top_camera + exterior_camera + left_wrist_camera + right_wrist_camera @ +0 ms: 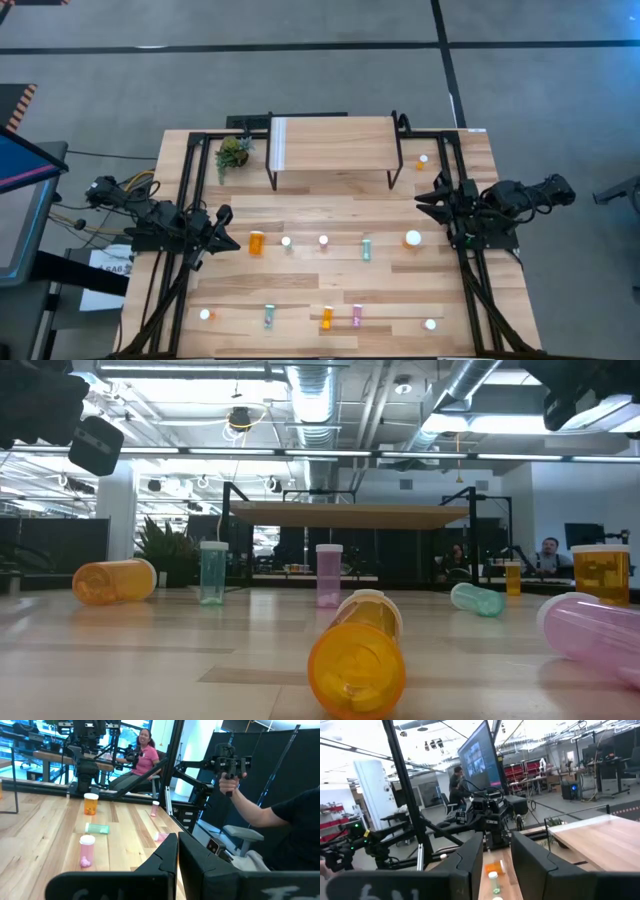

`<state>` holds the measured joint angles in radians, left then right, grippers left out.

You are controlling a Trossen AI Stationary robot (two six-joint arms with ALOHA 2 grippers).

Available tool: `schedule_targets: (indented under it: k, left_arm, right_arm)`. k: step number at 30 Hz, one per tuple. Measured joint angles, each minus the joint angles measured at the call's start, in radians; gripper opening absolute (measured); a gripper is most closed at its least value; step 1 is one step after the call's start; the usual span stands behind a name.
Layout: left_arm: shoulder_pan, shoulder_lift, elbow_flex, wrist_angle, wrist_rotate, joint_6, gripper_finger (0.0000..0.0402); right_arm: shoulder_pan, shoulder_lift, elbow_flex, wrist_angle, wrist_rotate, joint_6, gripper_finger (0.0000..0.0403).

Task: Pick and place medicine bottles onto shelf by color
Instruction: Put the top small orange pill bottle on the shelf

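Observation:
The shelf (330, 142) stands at the table's far middle, its light wood top bare, on thin black legs. Medicine bottles are spread over the table in two loose rows, some upright, some on their sides. Among them are an orange one lying on its side (257, 242), a teal one on its side (366, 249), a large one showing its white cap (412, 238) and a pink one (356, 316). A small orange one (423, 159) stands by the shelf's right legs. My left gripper (224, 214) waits shut at the table's left edge. My right gripper (420, 196) hovers at the right edge, open, with nothing between its fingers (470, 857).
A small green plant (233, 152) stands left of the shelf. Black frame rails (185, 190) run along both sides of the table. In the low view an orange bottle (357, 660) lies close to the near edge. People sit beyond the table (142, 752), and a person's hand (232, 782) holds a device.

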<state>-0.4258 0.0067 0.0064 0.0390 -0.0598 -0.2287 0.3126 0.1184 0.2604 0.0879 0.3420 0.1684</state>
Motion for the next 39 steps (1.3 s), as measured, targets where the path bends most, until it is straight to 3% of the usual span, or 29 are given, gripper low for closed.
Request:
schedule_targets:
  k: [14,23,31,39]
  left_arm:
    - [0.000,0.000,0.000,0.000,-0.002,0.000,0.0000]
    - [0.000,0.000,0.000,0.021,-0.114,0.070,0.0000]
    - [0.000,0.000,0.000,0.021,-0.128,0.063,0.0000]
    - [0.000,0.000,0.000,0.021,-0.128,0.062,0.0000]
  right_arm:
    - [-0.001,0.000,0.000,0.003,0.049,0.000,0.0121]
    - [-0.001,0.000,0.023,0.004,0.155,-0.062,0.0122]
    - [-0.002,0.000,0.023,0.002,0.105,-0.064,0.0122]
    - [-0.010,0.000,0.023,-0.045,0.123,-0.005,0.0122]
